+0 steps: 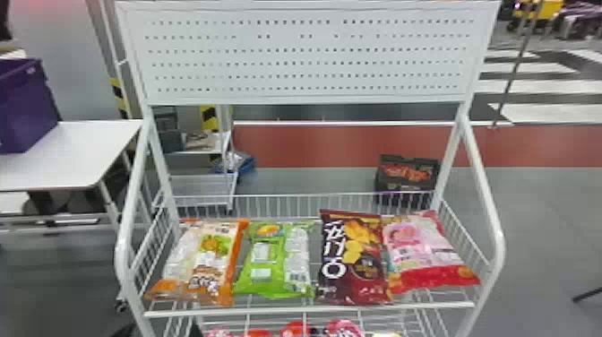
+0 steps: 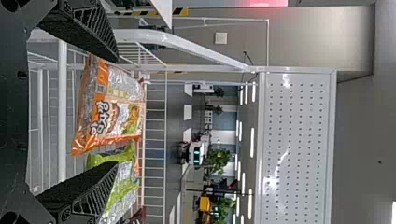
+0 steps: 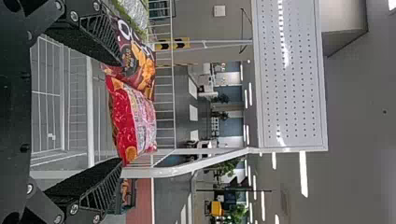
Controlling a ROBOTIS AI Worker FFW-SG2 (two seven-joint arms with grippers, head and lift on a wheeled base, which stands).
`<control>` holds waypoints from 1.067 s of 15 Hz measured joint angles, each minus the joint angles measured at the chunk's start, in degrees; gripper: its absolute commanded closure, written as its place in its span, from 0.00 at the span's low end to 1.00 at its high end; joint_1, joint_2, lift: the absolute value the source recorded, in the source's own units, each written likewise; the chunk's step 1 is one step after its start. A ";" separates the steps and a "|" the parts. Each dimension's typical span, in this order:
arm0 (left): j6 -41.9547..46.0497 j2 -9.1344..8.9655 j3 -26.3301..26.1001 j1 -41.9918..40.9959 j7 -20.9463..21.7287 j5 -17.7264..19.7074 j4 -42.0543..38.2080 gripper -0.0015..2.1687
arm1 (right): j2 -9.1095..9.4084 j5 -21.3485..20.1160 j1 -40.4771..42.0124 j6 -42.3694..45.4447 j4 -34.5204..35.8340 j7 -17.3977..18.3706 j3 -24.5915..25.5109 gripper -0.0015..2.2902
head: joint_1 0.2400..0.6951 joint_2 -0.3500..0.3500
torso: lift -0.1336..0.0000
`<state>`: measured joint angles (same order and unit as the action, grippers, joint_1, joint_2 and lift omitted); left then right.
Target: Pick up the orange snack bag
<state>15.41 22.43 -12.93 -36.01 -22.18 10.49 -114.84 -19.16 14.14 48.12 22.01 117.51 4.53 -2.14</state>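
Partly, gripper [image 2: 116, 112] hides green bag [image 2: 122, 185] — (orange bag [image 1: 204, 262] beside).

Grey floor [image 1: 542, 215] meets a red band [image 1: 313, 145], with white stripes [image 1: 528, 86] far right. At left, a white side table [image 1: 85, 154] bears a purple bin [image 1: 27, 107]. Beyond are a grey wall [image 2: 313, 39], green plants [image 2: 217, 161] and bright ceiling lights [image 2: 252, 142].
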 measured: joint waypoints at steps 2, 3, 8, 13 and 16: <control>-4.84 -0.91 -1.60 5.60 0.00 0.35 2.16 0.05 | 0.06 -0.15 -0.04 0.00 -0.05 -0.02 -0.12 0.07 | 0.57 0.50 | 1.00; -7.35 -1.66 -2.37 8.61 0.08 0.37 3.73 0.05 | 0.08 -0.20 -0.04 0.00 -0.08 -0.04 -0.17 0.07 | 0.57 0.50 | 1.00; -16.15 -4.24 -4.29 20.63 0.73 0.59 12.05 0.05 | 0.09 -0.51 -0.01 0.00 -0.01 -0.04 -0.48 0.07 | 0.57 0.50 | 1.00; -21.55 -4.97 -4.77 28.71 1.17 2.66 18.36 0.05 | -0.09 -0.43 0.09 0.16 0.07 0.02 -0.49 0.08 | 0.57 0.50 | 1.00; -25.58 -5.27 -4.74 32.87 1.84 3.30 21.43 0.05 | -0.25 -0.26 0.13 0.17 0.00 0.02 -0.41 0.07 | 0.57 0.50 | 1.00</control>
<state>-10.17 17.16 -17.67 -3.14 -20.33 13.78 -93.41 -19.41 13.88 48.25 22.18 117.52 4.55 -2.56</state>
